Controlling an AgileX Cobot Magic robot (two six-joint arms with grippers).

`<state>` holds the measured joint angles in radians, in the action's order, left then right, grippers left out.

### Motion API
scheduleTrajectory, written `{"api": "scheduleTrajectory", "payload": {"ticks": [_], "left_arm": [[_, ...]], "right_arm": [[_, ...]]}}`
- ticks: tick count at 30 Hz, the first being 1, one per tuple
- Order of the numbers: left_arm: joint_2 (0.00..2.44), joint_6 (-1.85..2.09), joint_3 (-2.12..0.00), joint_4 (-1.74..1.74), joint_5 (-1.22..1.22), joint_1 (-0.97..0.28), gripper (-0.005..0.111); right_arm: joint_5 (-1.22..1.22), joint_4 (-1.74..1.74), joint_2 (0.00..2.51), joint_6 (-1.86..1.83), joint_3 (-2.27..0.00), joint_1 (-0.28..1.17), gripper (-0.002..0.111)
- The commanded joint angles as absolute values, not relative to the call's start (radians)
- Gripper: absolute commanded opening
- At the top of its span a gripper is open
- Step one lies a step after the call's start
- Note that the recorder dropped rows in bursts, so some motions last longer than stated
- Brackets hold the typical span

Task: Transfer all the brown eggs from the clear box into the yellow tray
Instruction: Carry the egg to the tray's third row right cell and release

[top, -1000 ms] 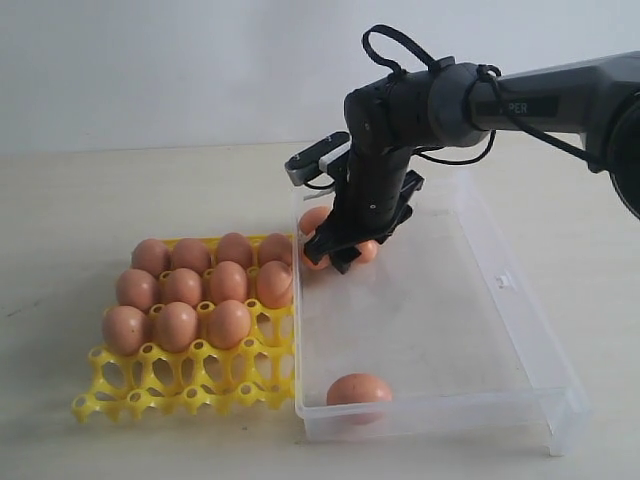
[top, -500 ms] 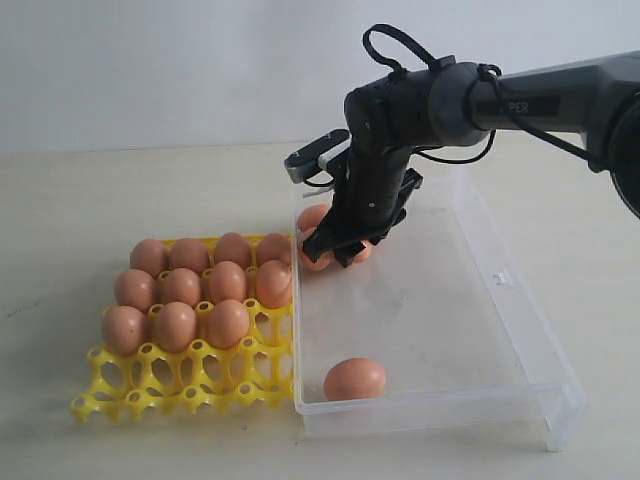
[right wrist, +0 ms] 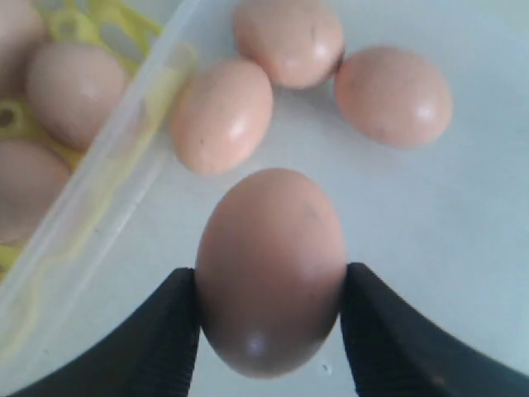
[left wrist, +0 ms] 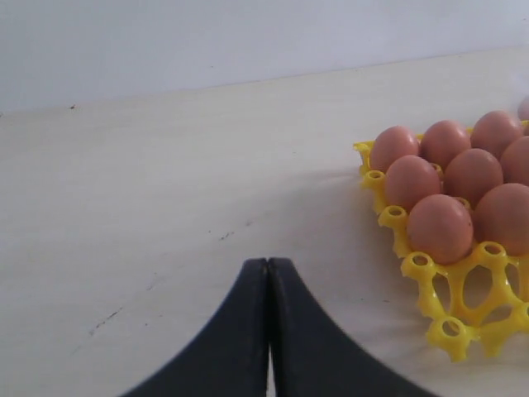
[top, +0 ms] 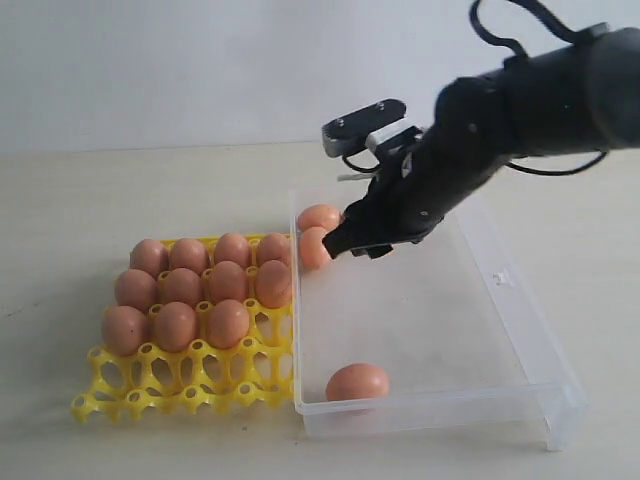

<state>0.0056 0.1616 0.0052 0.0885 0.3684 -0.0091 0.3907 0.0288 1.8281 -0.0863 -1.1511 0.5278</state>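
Right wrist view: right claw (right wrist: 270, 318) grips a brown egg (right wrist: 270, 248) over the clear box (right wrist: 99, 207); left claw (left wrist: 268, 331) fully closed, empty

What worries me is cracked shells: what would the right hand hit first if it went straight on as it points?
Probably the nearest loose egg in the box; the held egg in the right hand would strike it first. Depth is unclear.

The right arm (top: 530, 105) is thick, round and black. Black cables (top: 486, 28) loop over it. It carries a small black-and-white box (top: 365, 122). The left gripper (left wrist: 269, 269) is smooth and black.
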Motion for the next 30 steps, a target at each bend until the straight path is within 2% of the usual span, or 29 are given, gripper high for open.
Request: {"api": "scheduleTrajectory", "payload": {"ticks": [1, 6, 14, 21, 30], "left_arm": [[0.000, 0.157, 0.000, 0.092, 0.361, -0.010, 0.000], [0.000, 0.157, 0.000, 0.092, 0.361, -0.010, 0.000], [0.000, 0.157, 0.000, 0.092, 0.361, -0.010, 0.000], [0.000, 0.157, 0.000, 0.092, 0.361, -0.010, 0.000], [0.000, 0.157, 0.000, 0.092, 0.361, -0.010, 0.000]], "right_arm": [[-0.054, 0.073, 1.660, -0.086, -0.860, 0.573, 0.000], [-0.412, 0.043, 1.607, -0.051, -0.663, 0.671, 0.000], [-0.746, -0.299, 1.669, 0.356, -0.610, 0.768, 0.000], [-0.867, -0.358, 1.785, 0.448, -0.610, 0.779, 0.000], [-0.869, -0.285, 1.875, 0.427, -0.610, 0.779, 0.000]]}}
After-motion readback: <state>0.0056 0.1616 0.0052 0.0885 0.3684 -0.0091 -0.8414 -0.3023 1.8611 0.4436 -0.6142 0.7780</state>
